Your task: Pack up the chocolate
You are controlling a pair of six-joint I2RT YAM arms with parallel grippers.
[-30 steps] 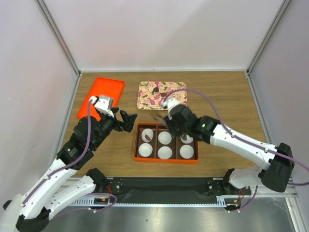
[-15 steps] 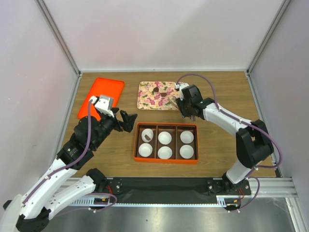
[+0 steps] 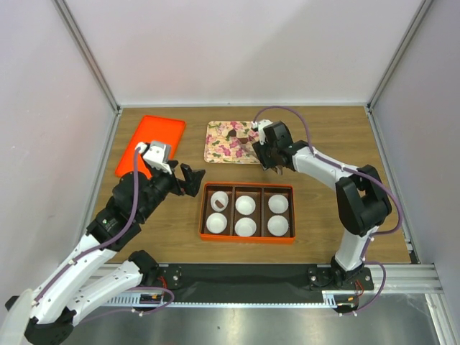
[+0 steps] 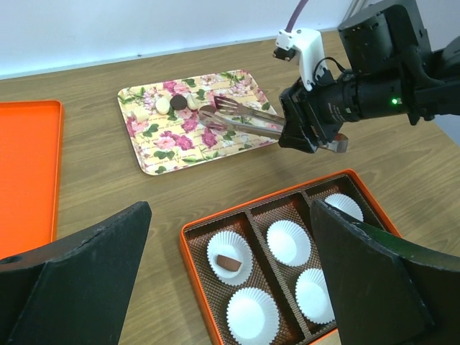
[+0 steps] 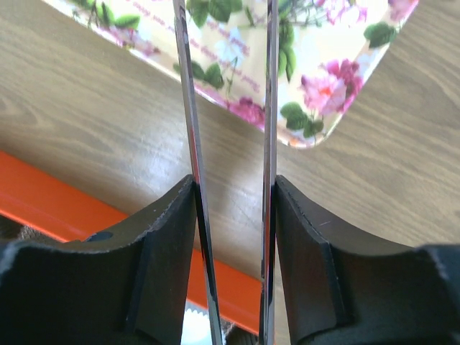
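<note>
Several pieces of chocolate (image 4: 178, 103) lie at the far end of a floral tray (image 3: 219, 147). One more brown piece (image 4: 228, 262) sits in the back-left white paper cup of the orange box (image 3: 246, 239). My right gripper (image 3: 267, 149) is shut on metal tongs (image 4: 237, 118). The tong tips reach over the floral tray close to the chocolate, slightly spread and holding nothing. In the right wrist view the two blades (image 5: 188, 108) stand apart between the fingers. My left gripper (image 3: 188, 180) hangs open just left of the box, beyond its back-left corner.
The box holds several white paper cups (image 3: 246, 205) in three dark compartments. An orange lid (image 3: 151, 144) lies flat at the far left. White walls close in the wooden table (image 3: 330, 136) on three sides.
My right arm has swung from above the box back to the floral tray, carrying the tongs, and the blades have spread a little. The left arm has not moved.
</note>
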